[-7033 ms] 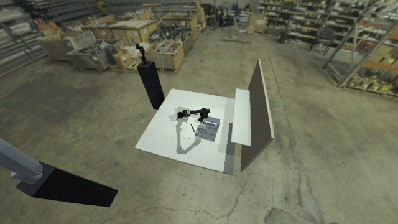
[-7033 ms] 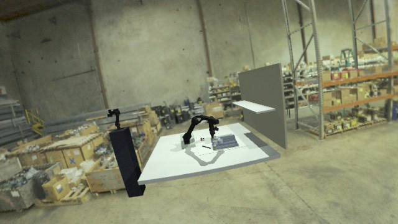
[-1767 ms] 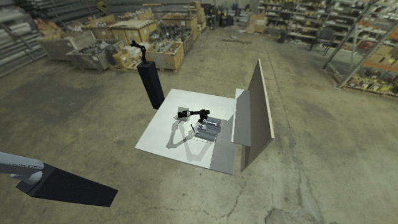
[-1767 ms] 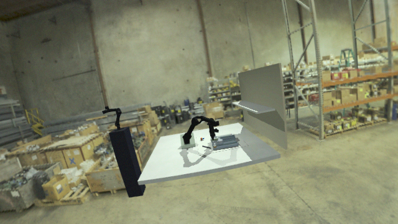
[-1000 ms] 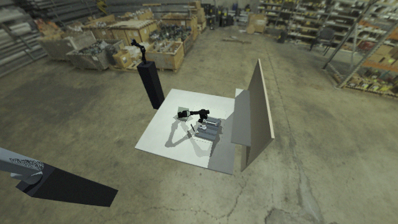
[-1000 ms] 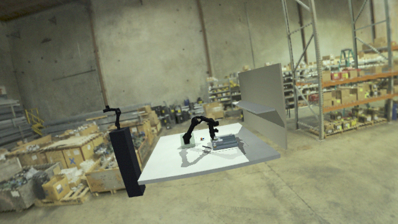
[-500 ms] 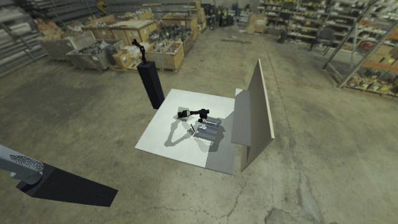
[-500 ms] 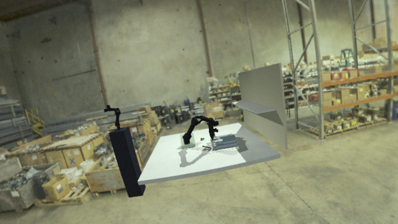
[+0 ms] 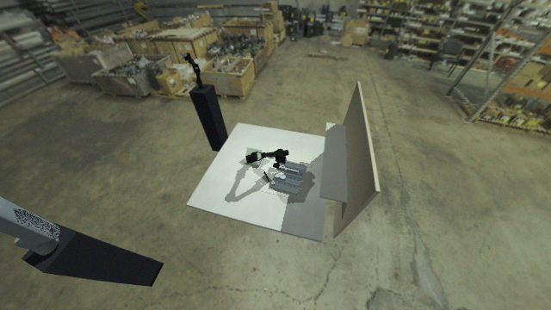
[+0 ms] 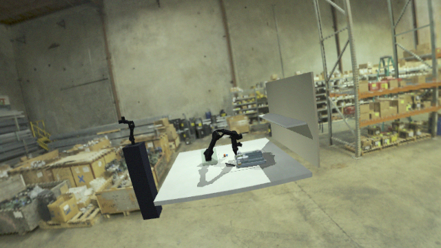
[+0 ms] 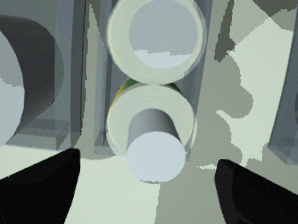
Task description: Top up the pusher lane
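My gripper [image 11: 149,164] [image 9: 276,165] [image 10: 236,152] is open, low at the front of the lane rack [image 9: 286,186] [image 10: 251,161]. In the wrist view its black fingertips stand well apart, one on each side of the front jar and clear of it. The front jar [image 11: 117,117] has a pale round top with a grey knob and a bit of green and yellow on its side. It is at the lane's front end. The rear jar [image 11: 118,37], pale with a grey round top, is right behind it in the same lane [image 11: 199,95]. The jars' bases, the front stop's middle and the pusher plate are hidden.
A wide dark grey cylinder [image 11: 40,65] is in the lane to the left in the wrist view. A dark stick [image 9: 267,177] [image 10: 230,164] lies before the rack. Small red and blue items [image 10: 224,156] lie nearby. A shelf [image 9: 333,164] [image 10: 286,122] and upright board [image 9: 361,159] [image 10: 293,96] stand beyond.
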Controlling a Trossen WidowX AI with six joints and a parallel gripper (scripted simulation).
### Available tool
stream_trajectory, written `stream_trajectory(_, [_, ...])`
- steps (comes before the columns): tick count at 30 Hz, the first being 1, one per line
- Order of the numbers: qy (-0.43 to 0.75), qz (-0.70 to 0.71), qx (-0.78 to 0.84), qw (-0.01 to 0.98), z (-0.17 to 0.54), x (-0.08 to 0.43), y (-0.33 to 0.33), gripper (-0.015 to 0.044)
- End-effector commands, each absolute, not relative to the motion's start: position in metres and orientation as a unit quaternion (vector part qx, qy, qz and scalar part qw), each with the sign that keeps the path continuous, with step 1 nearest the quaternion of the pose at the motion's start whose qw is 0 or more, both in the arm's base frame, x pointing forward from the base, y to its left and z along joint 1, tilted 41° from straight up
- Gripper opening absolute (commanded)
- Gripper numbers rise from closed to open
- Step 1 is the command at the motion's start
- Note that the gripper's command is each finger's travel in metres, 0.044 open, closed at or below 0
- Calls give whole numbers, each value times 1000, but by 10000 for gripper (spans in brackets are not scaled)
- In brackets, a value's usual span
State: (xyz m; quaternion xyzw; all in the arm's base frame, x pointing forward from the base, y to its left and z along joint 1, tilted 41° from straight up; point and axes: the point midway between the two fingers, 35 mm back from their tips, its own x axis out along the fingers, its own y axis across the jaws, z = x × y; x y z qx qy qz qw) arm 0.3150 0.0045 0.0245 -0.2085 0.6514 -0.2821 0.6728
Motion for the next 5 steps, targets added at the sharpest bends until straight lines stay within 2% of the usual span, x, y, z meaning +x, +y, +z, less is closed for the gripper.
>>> stream_trajectory(1, [653, -281, -207, 672, 23, 302, 7, 283])
stream_trajectory(5, [653, -280, -207, 672, 22, 288, 9, 283])
